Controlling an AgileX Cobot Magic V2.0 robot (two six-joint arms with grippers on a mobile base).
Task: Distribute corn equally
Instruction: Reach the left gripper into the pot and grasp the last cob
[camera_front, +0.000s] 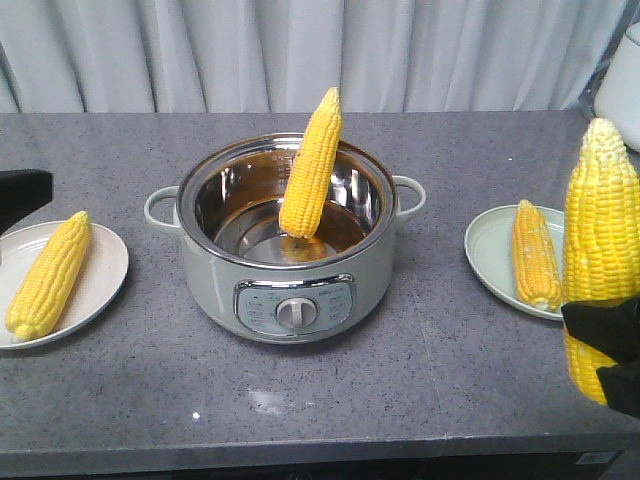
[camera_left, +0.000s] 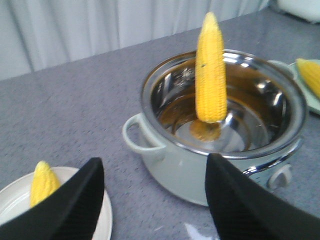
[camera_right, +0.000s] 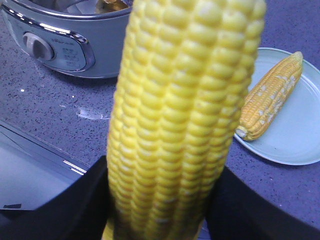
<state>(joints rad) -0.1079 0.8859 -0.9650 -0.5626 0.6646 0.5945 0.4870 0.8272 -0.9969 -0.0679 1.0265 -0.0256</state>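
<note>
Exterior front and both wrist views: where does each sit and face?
Exterior front: at the near side of the table, facing the pot and curtain; right gripper at right edge.
Left wrist: behind the open left gripper, facing the pot.
Right wrist: behind the right gripper, facing its held cob and the right plate.
Shared: all three show the pot.

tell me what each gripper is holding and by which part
The right gripper holds a corn cob upright by its thick lower end. The left gripper is open and holds nothing.
</note>
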